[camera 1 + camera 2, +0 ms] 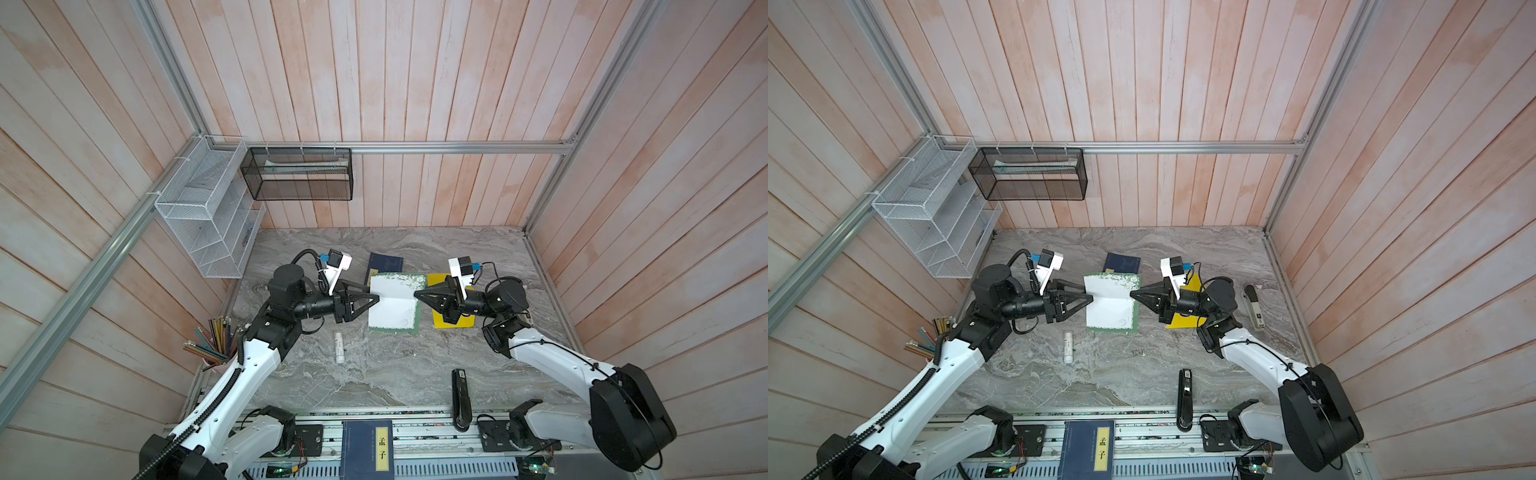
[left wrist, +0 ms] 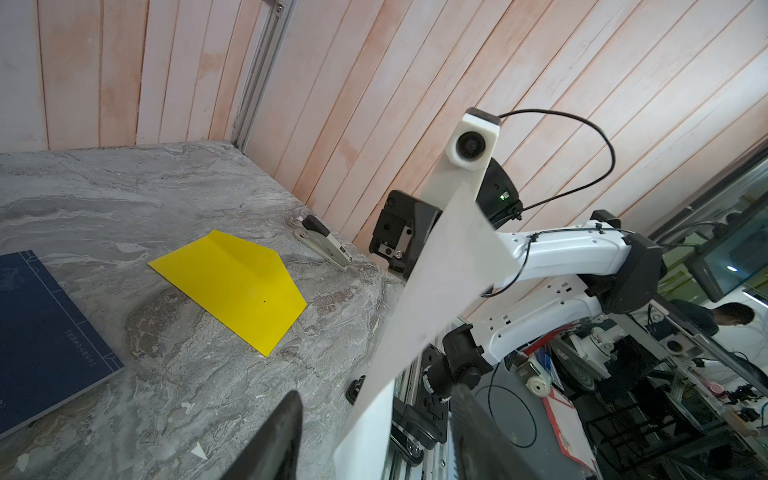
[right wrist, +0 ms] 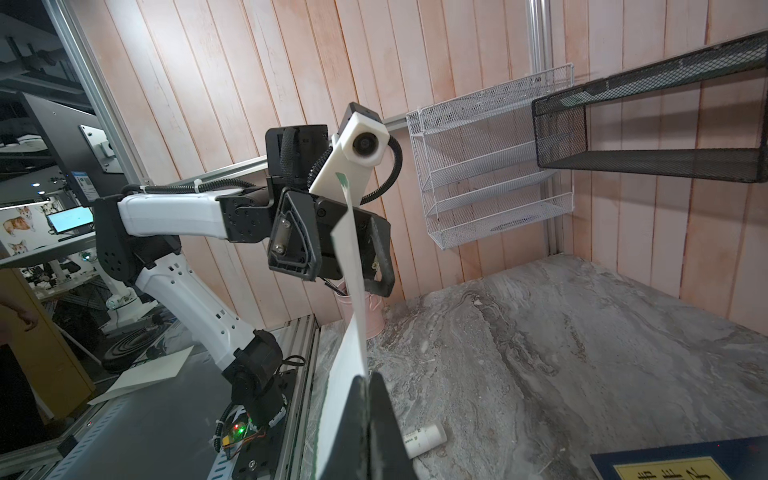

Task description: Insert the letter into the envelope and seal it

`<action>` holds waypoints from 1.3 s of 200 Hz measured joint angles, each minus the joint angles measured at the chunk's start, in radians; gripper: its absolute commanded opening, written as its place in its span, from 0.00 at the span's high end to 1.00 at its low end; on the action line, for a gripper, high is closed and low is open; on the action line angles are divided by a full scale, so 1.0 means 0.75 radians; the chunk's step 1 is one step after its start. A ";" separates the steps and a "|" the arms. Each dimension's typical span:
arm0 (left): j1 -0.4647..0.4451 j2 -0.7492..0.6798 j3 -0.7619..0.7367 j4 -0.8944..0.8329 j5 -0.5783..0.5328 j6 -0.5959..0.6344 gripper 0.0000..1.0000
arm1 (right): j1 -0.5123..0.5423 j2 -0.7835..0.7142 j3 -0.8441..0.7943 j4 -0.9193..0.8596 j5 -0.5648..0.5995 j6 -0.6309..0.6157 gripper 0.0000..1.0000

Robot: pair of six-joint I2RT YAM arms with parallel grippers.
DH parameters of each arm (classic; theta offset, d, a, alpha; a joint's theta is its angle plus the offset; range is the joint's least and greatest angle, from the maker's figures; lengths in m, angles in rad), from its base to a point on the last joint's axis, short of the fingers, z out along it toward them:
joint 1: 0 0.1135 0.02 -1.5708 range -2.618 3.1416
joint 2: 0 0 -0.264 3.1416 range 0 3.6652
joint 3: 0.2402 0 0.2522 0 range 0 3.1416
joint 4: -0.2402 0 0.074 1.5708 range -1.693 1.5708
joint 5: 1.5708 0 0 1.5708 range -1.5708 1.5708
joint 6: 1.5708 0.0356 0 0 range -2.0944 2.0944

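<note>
The letter (image 1: 394,305), a white sheet with a green border and a crease across its middle, hangs between my two grippers above the table. My right gripper (image 3: 368,415) is shut on the letter's right edge (image 3: 353,291); it shows in a top view too (image 1: 416,294). My left gripper (image 2: 374,440) is open, its fingers (image 2: 270,440) standing apart on either side of the letter's left edge (image 2: 436,270). The yellow envelope (image 2: 232,286) lies flat on the table with its flap open, partly hidden under my right gripper in both top views (image 1: 453,322) (image 1: 1177,322).
A dark blue book (image 1: 386,262) lies behind the letter, another (image 1: 368,449) at the front rail. A white glue stick (image 1: 339,347), a black stapler (image 1: 460,399), a second stapler (image 1: 1254,307) and a pencil cup (image 1: 214,345) are around. Wire racks (image 1: 208,208) hang on the walls.
</note>
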 measured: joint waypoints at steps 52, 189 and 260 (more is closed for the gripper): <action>-0.006 0.023 -0.028 0.126 -0.001 -0.061 0.53 | 0.027 -0.014 0.000 -0.084 -0.001 -0.003 1.00; -0.058 0.056 -0.038 0.152 -0.174 -0.080 1.00 | 0.024 -0.049 -0.034 -0.231 0.094 -0.093 0.44; -0.057 -0.039 -0.153 0.375 -0.460 -0.390 1.00 | 0.099 -0.151 -0.447 -0.001 0.656 -0.111 0.54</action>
